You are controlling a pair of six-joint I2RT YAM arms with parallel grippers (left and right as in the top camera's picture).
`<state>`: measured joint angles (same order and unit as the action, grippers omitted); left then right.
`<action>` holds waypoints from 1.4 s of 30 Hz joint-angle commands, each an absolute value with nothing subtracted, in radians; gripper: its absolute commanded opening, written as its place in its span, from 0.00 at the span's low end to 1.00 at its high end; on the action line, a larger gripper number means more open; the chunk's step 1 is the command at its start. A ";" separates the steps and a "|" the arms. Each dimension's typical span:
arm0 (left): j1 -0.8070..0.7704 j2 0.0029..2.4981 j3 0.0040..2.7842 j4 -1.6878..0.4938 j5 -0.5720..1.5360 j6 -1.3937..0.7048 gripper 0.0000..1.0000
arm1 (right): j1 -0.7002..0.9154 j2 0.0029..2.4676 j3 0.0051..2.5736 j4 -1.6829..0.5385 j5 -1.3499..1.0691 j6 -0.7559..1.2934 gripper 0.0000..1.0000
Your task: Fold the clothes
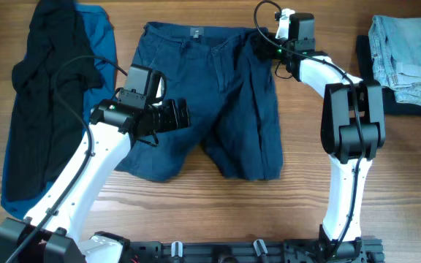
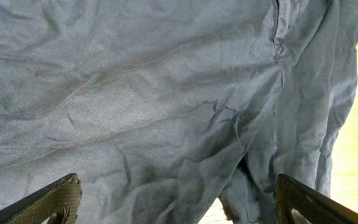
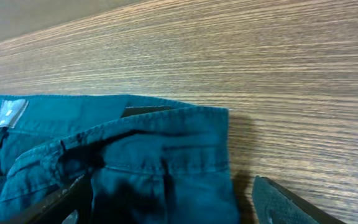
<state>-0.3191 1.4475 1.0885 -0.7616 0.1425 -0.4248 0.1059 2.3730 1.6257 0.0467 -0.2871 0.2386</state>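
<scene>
The clothes in play are dark navy shorts [image 1: 225,95], spread flat at the table's middle with the waistband at the far side. My left gripper [image 1: 183,115] hovers open over the shorts' left leg. In the left wrist view its fingers [image 2: 55,199] stand wide apart above the wrinkled fabric [image 2: 166,93], holding nothing. My right gripper [image 1: 263,44] is at the waistband's right corner. Seen from the right wrist, that corner [image 3: 166,162] lies between the two fingers [image 3: 284,202], which are apart and have not closed on it.
A black garment [image 1: 50,88] lies over a brighter blue one [image 1: 97,29] at the left. Folded pale denim [image 1: 408,51] sits on a dark garment [image 1: 368,55] at the far right. Bare wooden table [image 1: 305,183] lies beside the shorts' right leg.
</scene>
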 commanded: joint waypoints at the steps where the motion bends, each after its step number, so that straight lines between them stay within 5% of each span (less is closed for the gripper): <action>1: -0.324 1.456 1.105 -0.752 0.129 -0.435 0.99 | 0.105 2.399 1.628 0.051 -0.263 0.253 0.75; 12: -0.324 1.456 1.105 -0.756 0.129 -0.435 1.00 | 0.105 2.398 1.628 -0.020 -0.293 0.290 0.24; 14: -0.324 1.456 1.105 -0.756 0.129 -0.435 0.99 | 0.099 2.393 1.633 -0.030 -0.293 0.288 0.06; 31: -0.324 1.456 1.105 -0.755 0.129 -0.435 1.00 | 0.019 2.003 1.659 -0.152 -0.241 0.209 0.04; 32: -0.324 1.456 1.105 -0.756 0.129 -0.435 1.00 | 0.019 2.003 1.659 -0.173 -0.207 0.208 0.07; 34: -0.324 1.456 1.105 -0.756 0.129 -0.434 0.99 | 0.019 2.000 1.659 -0.227 -0.205 0.187 0.61; 36: -0.323 1.456 1.105 -0.756 0.129 -0.434 0.99 | 0.019 1.980 1.659 -0.321 -0.220 0.192 0.90; 38: -0.323 1.456 1.105 -0.752 0.129 -0.434 1.00 | 0.019 1.927 1.659 -0.493 -0.286 0.271 0.99; 42: -0.317 1.452 1.106 -0.725 0.129 -0.434 1.00 | 0.019 1.792 1.659 -0.799 -0.374 0.297 0.97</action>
<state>-0.3191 1.4475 1.0885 -0.7414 0.1390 -0.4252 0.0170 1.9324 1.6505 -0.6754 -0.3023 0.2646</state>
